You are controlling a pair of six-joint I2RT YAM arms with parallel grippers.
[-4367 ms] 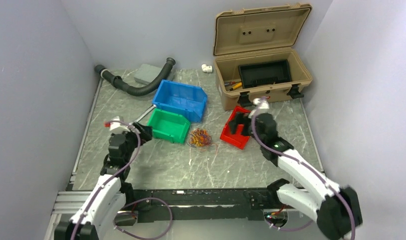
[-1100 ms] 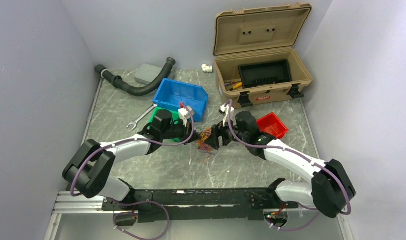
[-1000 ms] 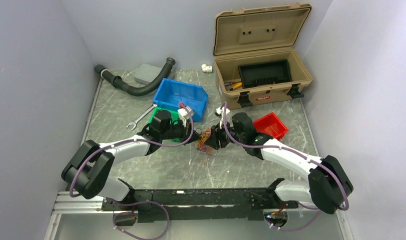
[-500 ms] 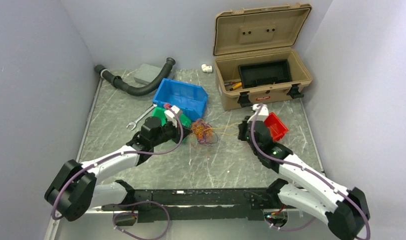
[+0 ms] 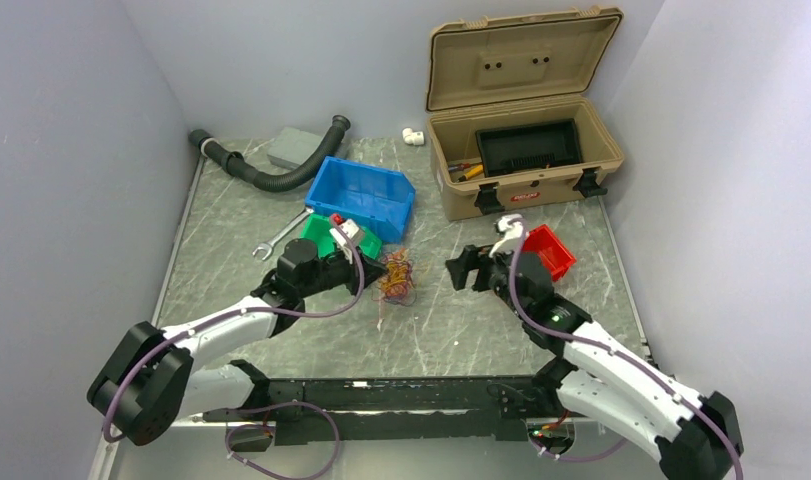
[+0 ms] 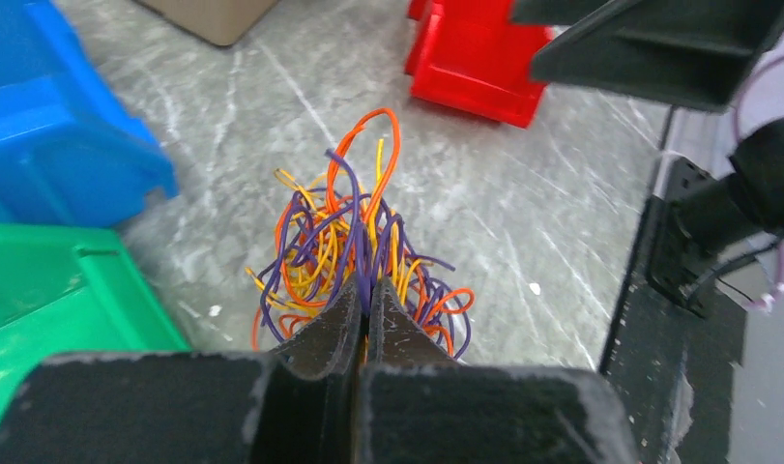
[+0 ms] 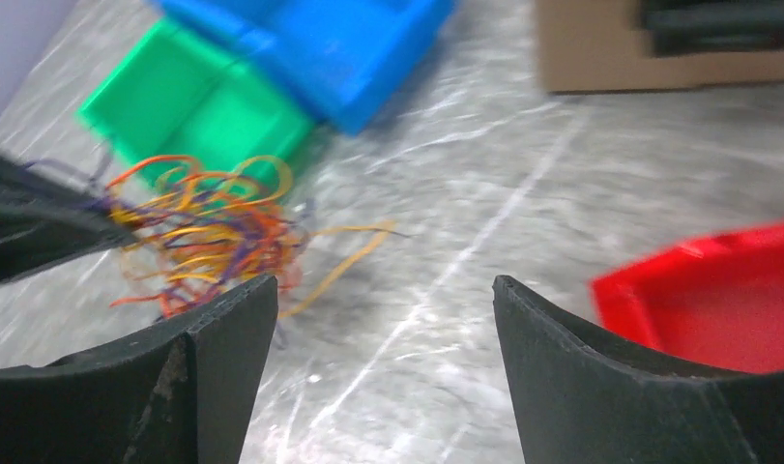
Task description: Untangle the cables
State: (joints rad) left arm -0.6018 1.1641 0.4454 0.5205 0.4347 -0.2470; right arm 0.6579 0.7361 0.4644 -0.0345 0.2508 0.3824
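Nearest the bases, the left arm lies low and long over the grey marbled table [image 5: 431, 325]. Its forearm is almost level and reaches forward and across towards the right arm's side. The right arm rises from its base, bends at the elbow and turns inward, so the two wrists face each other across the work.

The left gripper [image 6: 368, 294] is clenched. Its black fingers are pressed together on a few purple and orange strands at the near edge of the tangle of thin orange, yellow and purple cables [image 6: 354, 227]. That grip looks meant as an anchor, pinning the bundle so that a pull from the other side draws strands out rather than dragging the whole knot.

The cables [image 5: 397, 277] hang from the left gripper above the table, just beside the green plastic bin [image 5: 319, 229], on its right-arm side and outside it. Most are bunched in loops. One yellow-orange strand trails out of the knot, away from the green bin and towards the right arm.

The right gripper [image 7: 383, 290] is released, its jaws standing wide with nothing between them. It hangs beyond the cables from the green bin, apart from them and aimed at them, probably lined up for a fresh bite, with the trailing strand the easiest pick.

The red plastic bin [image 5: 553, 249] sits farther out on that same side. The blue plastic bin [image 5: 366, 195] touches the green bin's far side. Beyond it stand the open tan hard case [image 5: 526, 150] and the black corrugated hose [image 5: 271, 178].
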